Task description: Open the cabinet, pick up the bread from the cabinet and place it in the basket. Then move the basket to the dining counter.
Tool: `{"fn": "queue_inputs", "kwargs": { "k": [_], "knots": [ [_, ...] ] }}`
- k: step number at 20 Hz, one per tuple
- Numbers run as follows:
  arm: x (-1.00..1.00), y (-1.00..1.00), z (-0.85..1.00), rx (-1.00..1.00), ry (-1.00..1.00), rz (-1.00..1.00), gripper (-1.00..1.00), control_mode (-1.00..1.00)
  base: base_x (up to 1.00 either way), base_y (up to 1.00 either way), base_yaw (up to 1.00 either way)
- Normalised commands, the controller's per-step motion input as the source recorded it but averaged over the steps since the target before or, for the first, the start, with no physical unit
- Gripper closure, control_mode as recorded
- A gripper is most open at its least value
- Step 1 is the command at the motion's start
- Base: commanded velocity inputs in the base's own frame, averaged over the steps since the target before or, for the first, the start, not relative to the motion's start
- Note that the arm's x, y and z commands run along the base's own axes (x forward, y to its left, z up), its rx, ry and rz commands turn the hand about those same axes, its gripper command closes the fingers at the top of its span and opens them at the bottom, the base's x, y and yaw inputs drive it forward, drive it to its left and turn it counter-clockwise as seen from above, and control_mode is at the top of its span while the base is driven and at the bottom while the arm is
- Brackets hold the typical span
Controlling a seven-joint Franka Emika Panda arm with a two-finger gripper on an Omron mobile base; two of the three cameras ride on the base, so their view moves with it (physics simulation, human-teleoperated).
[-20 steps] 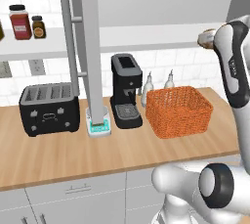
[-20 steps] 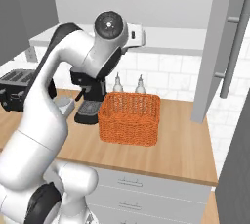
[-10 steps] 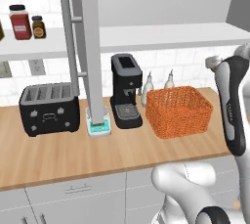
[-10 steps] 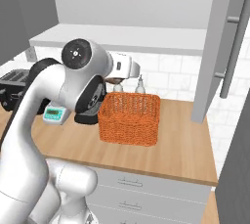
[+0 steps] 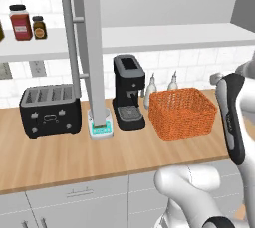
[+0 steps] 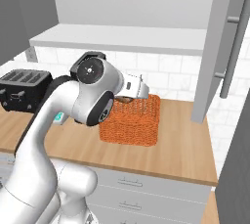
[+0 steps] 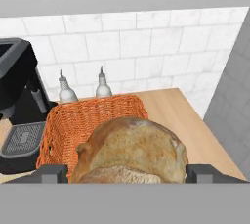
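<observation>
While the gripper point(image 7: 126, 173) pinches the bread point(image 7: 131, 152), the basket point(image 7: 88, 120) lies just ahead and below. Carry it forward over the opening, lower, then let go.

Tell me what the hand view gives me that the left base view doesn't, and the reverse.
The hand view adds the bread, clamped in the gripper and hanging over the near end of the basket. The left base view adds the toaster, the open cabinet door and the jars on the shelf. Shared: the basket, the coffee machine beside it and the two bottles behind it.
</observation>
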Motion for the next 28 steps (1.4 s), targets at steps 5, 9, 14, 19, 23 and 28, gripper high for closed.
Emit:
{"fn": "queue_inputs", "kwargs": {
  "k": [5,9,14,19,23,28],
  "knots": [
    [0.66,0.19,-0.66,0.09,0.00,-0.01,1.00,-1.00,0.00,0.00,0.00],
    [0.95,0.56,-0.56,0.02,0.02,0.00,1.00,-1.00,0.00,0.00,0.00],
    [0.67,0.04,-0.28,0.01,0.19,0.00,1.00,-1.00,0.00,0.00,0.00],
    [0.65,0.00,-0.43,0.03,0.15,0.02,1.00,-1.00,0.00,0.00,0.00],
    [0.54,0.00,-0.21,0.01,0.10,0.02,1.00,-1.00,0.00,0.00,0.00],
    [0.50,0.00,-0.53,0.00,0.12,0.03,1.00,-1.00,0.00,0.00,0.00]
  ]
}}
